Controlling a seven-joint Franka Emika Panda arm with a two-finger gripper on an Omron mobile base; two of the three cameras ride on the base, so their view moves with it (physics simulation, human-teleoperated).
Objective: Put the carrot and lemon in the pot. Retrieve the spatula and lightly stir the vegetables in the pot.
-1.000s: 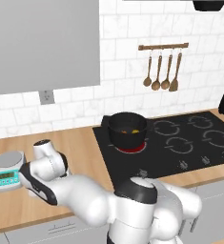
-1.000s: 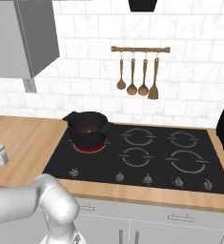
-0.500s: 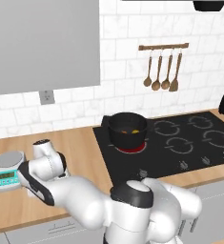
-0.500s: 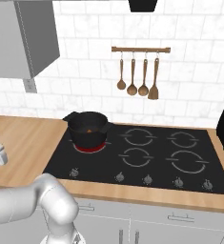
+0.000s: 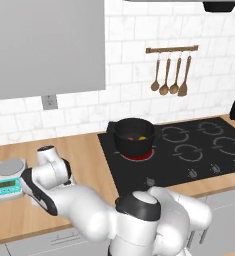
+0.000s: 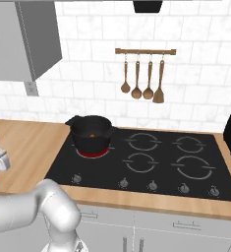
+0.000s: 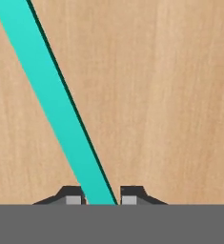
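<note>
The carrot [image 5: 131,138] and lemon [image 5: 142,137] already sat in the pot [image 5: 133,136] on the front-left burner of the stove [image 6: 151,162], so the step in hand looked like fetching the spatula [image 7: 56,107]. In the hand view the teal handle lay on the wooden counter [image 7: 170,95] and ran down between the two fingertips, which pressed against its sides; the gripper [image 7: 101,198] was closed on the spatula. The arm reached far to the left, beside the kitchen scale [image 5: 9,179], well apart from the pot. The next move would probably call for lifting the spatula straight off the counter, then carrying it across to the pot with the blade kept low enough to stir gently.
</note>
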